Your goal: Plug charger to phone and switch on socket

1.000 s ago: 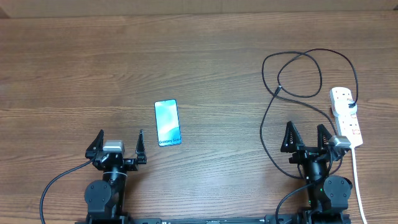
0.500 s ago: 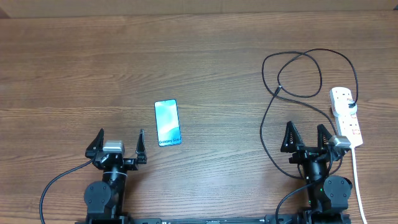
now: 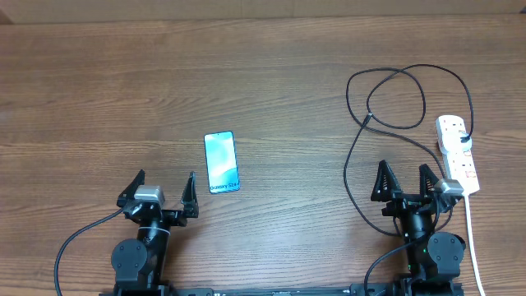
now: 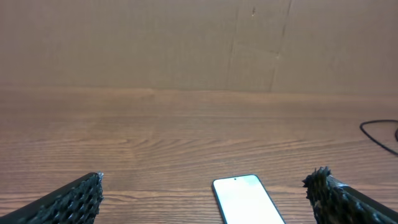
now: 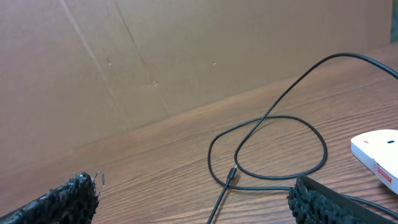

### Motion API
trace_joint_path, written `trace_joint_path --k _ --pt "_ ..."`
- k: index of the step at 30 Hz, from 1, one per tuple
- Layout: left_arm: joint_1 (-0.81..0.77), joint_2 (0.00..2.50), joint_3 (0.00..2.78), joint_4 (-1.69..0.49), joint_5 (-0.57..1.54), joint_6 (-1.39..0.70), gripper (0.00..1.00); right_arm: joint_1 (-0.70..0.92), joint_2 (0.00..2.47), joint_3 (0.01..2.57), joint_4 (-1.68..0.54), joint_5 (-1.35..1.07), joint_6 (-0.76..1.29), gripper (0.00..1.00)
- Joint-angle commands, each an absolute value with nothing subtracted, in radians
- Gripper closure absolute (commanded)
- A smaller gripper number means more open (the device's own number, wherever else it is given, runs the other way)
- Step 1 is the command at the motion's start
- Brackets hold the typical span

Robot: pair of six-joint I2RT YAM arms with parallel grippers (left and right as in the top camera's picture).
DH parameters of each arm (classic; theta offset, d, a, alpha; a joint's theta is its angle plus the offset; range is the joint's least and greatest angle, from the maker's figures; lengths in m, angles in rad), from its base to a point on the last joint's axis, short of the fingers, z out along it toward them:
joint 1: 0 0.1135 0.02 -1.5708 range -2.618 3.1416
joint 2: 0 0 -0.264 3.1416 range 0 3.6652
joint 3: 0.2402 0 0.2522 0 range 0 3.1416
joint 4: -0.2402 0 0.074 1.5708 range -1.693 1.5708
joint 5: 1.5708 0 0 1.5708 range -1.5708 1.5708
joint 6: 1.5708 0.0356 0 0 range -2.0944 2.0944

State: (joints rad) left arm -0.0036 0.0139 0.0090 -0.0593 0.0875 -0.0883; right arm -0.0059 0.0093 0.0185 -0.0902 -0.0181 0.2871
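Phone [image 3: 222,162] flat just ahead of released left claw [image 3: 165,178], charger [image 3: 369,118] loops and socket [image 3: 457,156] beside released right claw [image 3: 403,168]

The only lettering to be made out is a small dark line near the lower short edge of the phone [image 3: 222,162], left of centre in the overhead view; it seems to read "Galaxy S24", though it is very small. In the left wrist view the phone's screen, at the bottom edge, is washed-out white with nothing legible. The socket [image 3: 456,156], at the right edge of the overhead view, bears small red marks too tiny to read.
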Motion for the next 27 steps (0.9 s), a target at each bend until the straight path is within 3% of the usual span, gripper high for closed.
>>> trace_joint_path --k 1,27 --pt "0.006 0.011 0.024 -0.055 0.105 -0.136 0.0 -0.007 0.003 0.008 -0.084 -0.009 0.28 0.0" --pt "0.006 0.067 0.09 -0.055 0.102 -0.184 0.0 -0.007 0.003 0.008 -0.084 -0.009 0.28 0.0"
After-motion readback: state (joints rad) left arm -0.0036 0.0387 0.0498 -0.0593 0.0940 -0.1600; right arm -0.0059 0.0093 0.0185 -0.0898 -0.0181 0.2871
